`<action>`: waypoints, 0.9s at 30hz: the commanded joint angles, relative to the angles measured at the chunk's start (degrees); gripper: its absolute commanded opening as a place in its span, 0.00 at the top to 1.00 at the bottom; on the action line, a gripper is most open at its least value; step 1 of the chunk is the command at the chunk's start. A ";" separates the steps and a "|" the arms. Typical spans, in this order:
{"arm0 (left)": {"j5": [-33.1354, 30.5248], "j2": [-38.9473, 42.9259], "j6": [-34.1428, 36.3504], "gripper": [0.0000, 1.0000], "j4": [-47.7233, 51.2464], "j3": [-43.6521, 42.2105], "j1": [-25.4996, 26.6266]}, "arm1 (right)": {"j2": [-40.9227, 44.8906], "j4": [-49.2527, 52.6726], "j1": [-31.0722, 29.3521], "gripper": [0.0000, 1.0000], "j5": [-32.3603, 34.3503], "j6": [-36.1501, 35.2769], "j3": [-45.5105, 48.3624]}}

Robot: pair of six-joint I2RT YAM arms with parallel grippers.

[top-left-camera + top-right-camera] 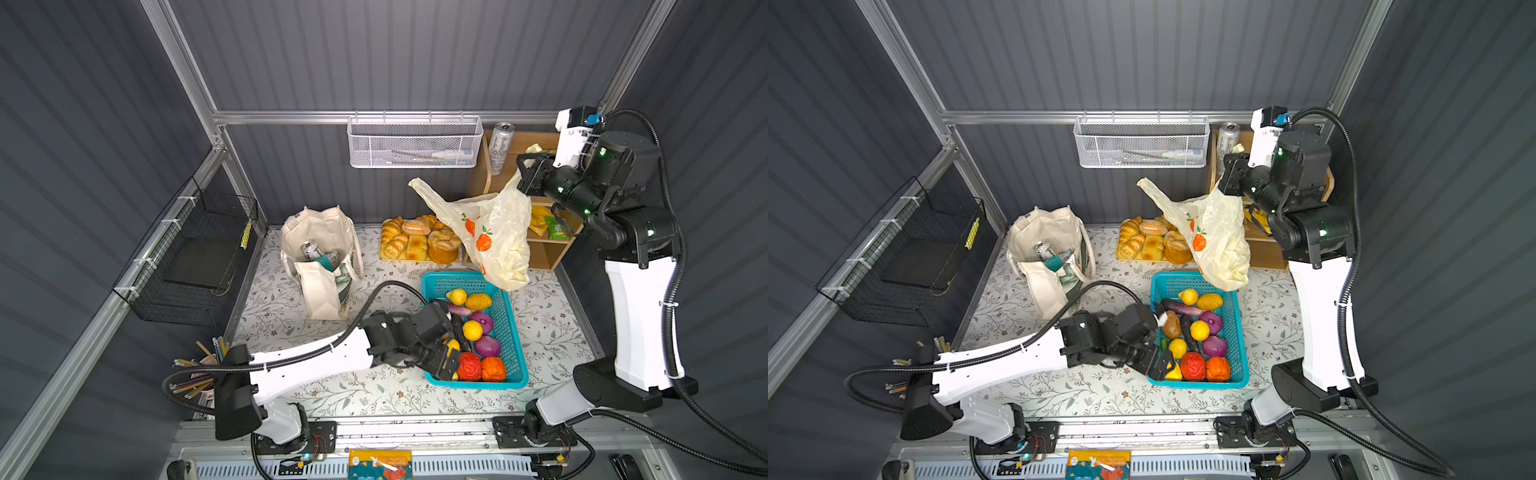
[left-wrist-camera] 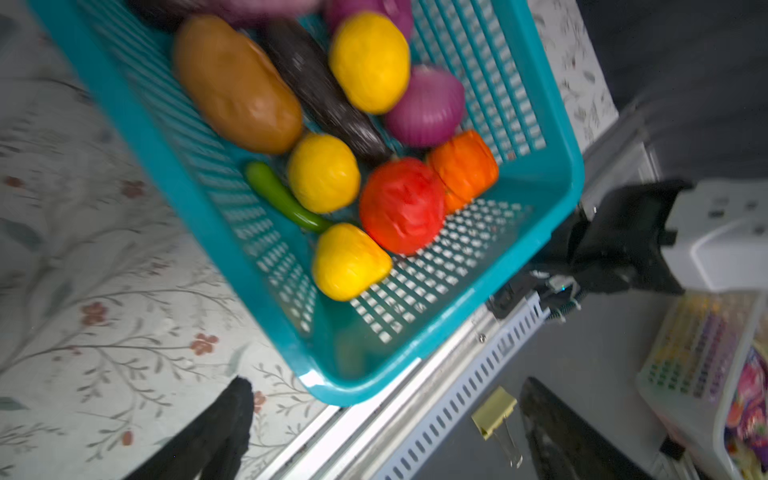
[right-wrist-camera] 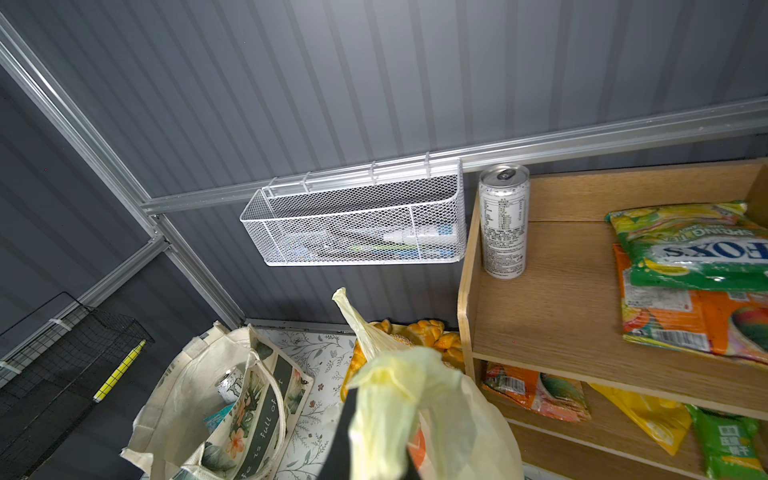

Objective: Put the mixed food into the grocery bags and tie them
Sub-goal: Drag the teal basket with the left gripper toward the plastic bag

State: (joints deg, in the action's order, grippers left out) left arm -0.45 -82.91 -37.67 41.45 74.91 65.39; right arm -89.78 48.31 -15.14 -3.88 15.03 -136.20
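Bag (image 1: 498, 232) of crinkly film, latticed basket (image 1: 478, 383)

The right gripper (image 1: 1229, 178) was clamped on the top of the pale-yellow plastic bag (image 1: 1219, 241), which dangled over the far right corner of the turquoise basket (image 1: 1242, 332). The left gripper (image 1: 1160, 365) hung at the basket's near left corner, beside a lemon (image 1: 1174, 372).
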 commanded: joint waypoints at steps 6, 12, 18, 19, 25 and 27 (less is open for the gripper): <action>3.76 -4.72 5.92 0.00 -6.75 -4.96 -9.00 | -0.21 -4.48 0.28 1.00 -3.68 0.53 -1.53; 13.57 -10.59 2.20 0.00 -19.46 -8.97 -8.09 | -1.67 -7.21 1.06 1.00 -5.81 1.01 -5.17; 15.34 -19.24 0.89 0.00 -27.74 -3.36 -4.45 | -1.98 -7.60 2.02 1.00 -6.93 2.08 -5.74; 15.34 -21.08 0.93 0.00 -28.54 -1.56 -4.14 | -2.00 -7.56 2.13 1.00 -7.01 2.11 -5.74; 15.88 -30.89 2.38 0.00 -31.16 10.45 -3.48 | -1.90 -7.56 2.56 1.00 -7.28 2.20 -5.57; 15.92 -33.66 3.20 0.00 -30.97 13.94 -3.48 | -1.91 -7.54 2.57 1.00 -7.63 2.46 -5.23</action>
State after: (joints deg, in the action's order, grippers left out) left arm 14.06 -114.56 -36.07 14.00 84.14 61.84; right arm -91.46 41.82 -12.88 -10.31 16.82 -141.03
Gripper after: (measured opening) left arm 0.998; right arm 0.040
